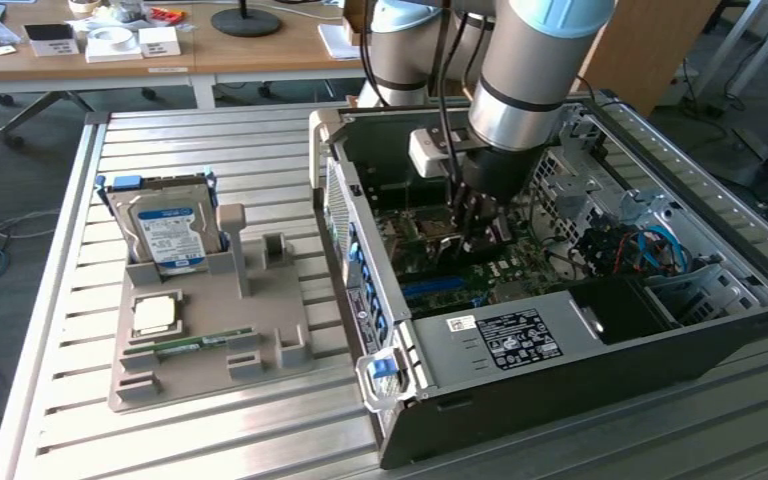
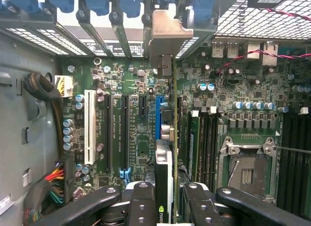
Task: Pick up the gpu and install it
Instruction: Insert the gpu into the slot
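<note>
1. Pinching the gpu (image 2: 167, 167) edge-on between its two black fingers (image 2: 141, 201), the tool (image 2: 164, 206) is closed on the card from both sides.
2. The gpu hangs upright above the green motherboard (image 2: 136, 119), beside the blue slot (image 2: 158, 116); its silvery bracket (image 2: 167, 34) reaches toward the row of rear slot covers with blue clips (image 2: 97, 2).
3. In the exterior view the arm (image 1: 531, 70) reaches down into the open computer case (image 1: 704, 330), and the tool (image 1: 480, 225) sits low over the motherboard there.
4. The case lies on its side on the slatted metal tabletop (image 1: 224, 440).
5. A grey holder (image 1: 211, 340) toward the exterior view's left carries a hard drive (image 1: 171, 235) with a blue label standing upright, a square chip (image 1: 155, 315) lying flat, and a green memory stick (image 1: 204, 343) in a groove.
6. A green logo mark shows on the gpu's edge near the tool; a black sticker (image 1: 518, 338) on the case has print too small to read.
</note>
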Tool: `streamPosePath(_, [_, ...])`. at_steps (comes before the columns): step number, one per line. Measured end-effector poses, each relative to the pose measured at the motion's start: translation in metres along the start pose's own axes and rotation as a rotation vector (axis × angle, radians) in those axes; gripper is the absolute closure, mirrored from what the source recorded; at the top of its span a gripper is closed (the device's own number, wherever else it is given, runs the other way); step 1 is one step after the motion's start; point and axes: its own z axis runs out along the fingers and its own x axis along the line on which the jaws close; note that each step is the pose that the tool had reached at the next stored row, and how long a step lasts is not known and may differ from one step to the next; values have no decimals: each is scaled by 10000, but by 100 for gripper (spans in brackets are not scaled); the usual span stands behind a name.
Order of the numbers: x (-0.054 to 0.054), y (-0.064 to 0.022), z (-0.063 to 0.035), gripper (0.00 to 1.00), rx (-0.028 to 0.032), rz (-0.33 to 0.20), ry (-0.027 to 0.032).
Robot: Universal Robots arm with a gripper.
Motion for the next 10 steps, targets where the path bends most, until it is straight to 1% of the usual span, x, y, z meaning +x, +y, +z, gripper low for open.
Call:
streamPosePath(5, [2, 16, 37, 73, 0, 1, -2])
streamPosePath(10, [4, 17, 43, 73, 0, 1, -1])
